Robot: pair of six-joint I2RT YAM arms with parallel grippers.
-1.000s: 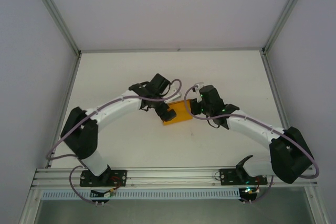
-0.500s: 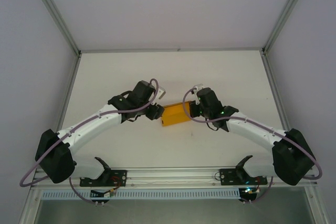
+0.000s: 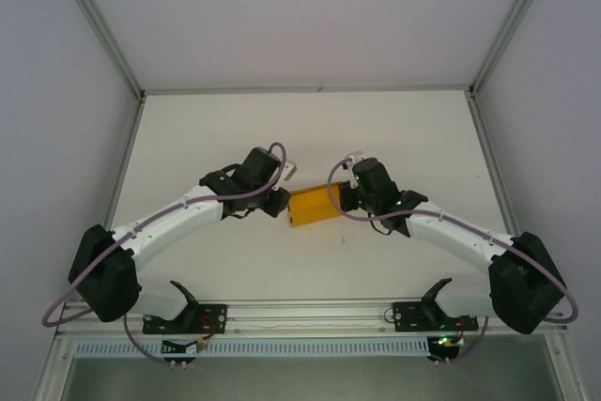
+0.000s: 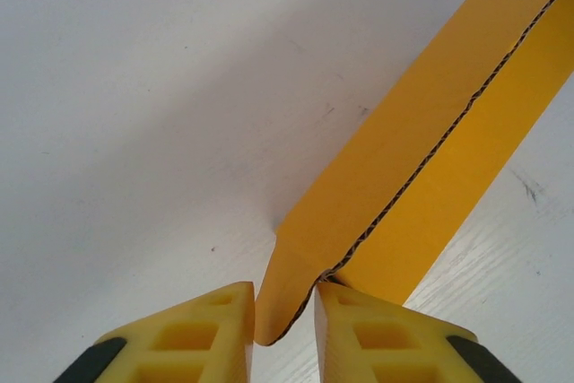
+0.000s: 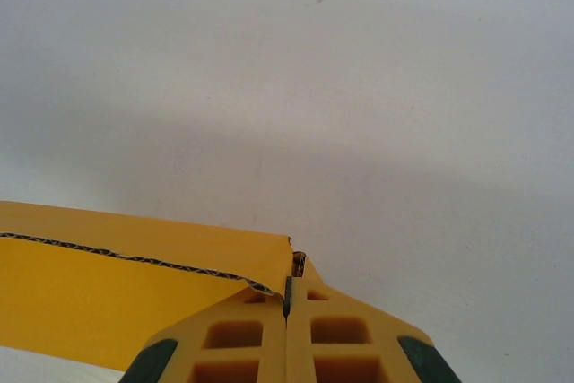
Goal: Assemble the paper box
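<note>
the paper box (image 3: 313, 207) lies flat near the middle of the table (image 3: 394, 129), between the two arms, its long side running left to right and slightly tilted. in the left wrist view the paper box (image 4: 430, 150) shows a raw corrugated edge running along its length, with a short end flap folded down at the near corner. the left gripper (image 3: 279, 202) sits at the box's left end; its yellow fingers (image 4: 215, 329) stand on either side of that end flap, and the left gripper (image 4: 284, 298) is still closing, not yet shut on the flap. the right gripper (image 3: 344, 196) meets the box's right end. in the right wrist view the right gripper (image 5: 289, 289) has its fingers pressed together, with the thin corner of the paper box (image 5: 108, 284) pinched between their tips.

open white tabletop spreads beyond the box toward the far wall, and to both sides out to the metal frame posts (image 3: 122, 72). the surface is matte white with faint scuffs. pale panels enclose the table, and a metal rail (image 3: 310, 318) runs along the near edge.
</note>
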